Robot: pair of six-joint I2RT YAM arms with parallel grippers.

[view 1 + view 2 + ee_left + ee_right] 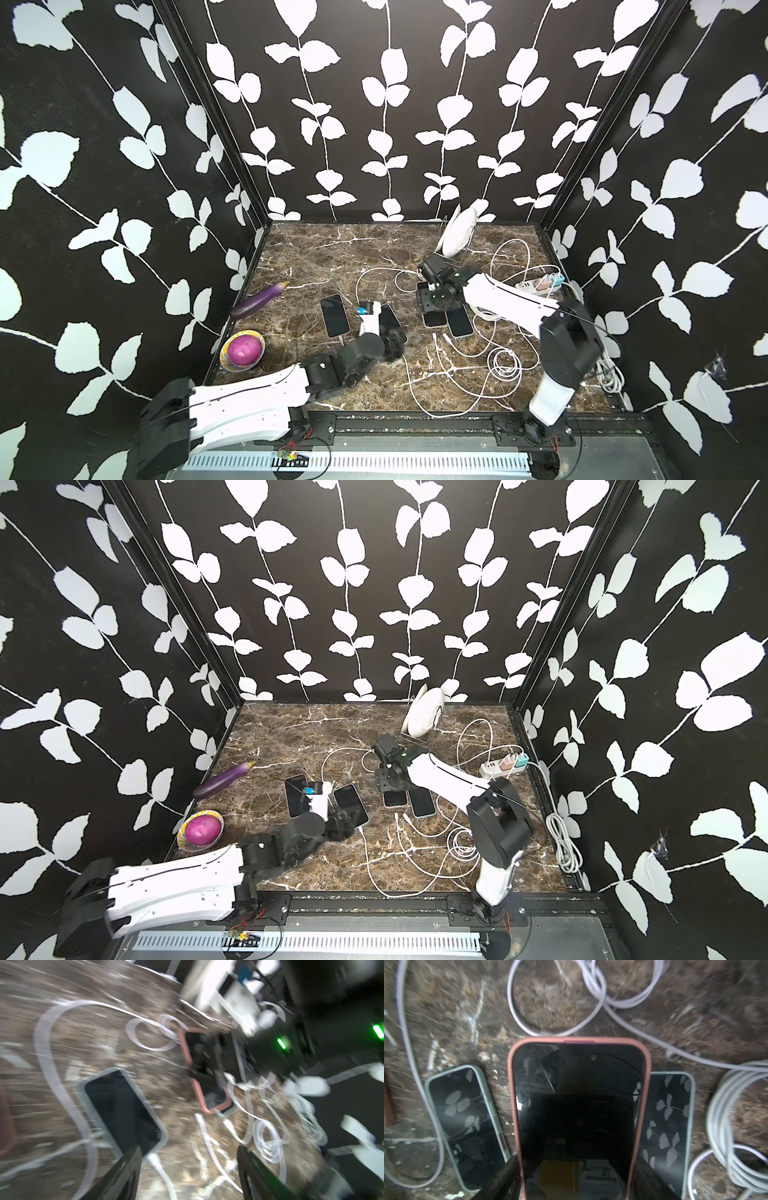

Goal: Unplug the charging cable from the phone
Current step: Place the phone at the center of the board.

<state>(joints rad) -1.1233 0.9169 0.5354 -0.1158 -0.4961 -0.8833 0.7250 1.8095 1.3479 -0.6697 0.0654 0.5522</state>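
A black-screened phone (390, 313) (349, 802) (122, 1109) in a pale case lies flat mid-table. The white plug of its charging cable (154, 1160) (365, 854) sits at the phone's near end; blur hides whether it is seated. My left gripper (189, 1153) (397, 338) hovers open over that end. Both fingers are well above the plug, and nothing is held. My right gripper (576, 1159) (436, 305) is shut on a pink-cased phone (579, 1095) (207, 1093), a finger against each long side.
Two more phones (334, 316) (459, 322) lie flat, one near each gripper. Loose and coiled white cables (505, 361) cover the right half, running to a power strip (540, 284). An eggplant (259, 299), a bowl (243, 349) and a plate in a rack (459, 230) stand around.
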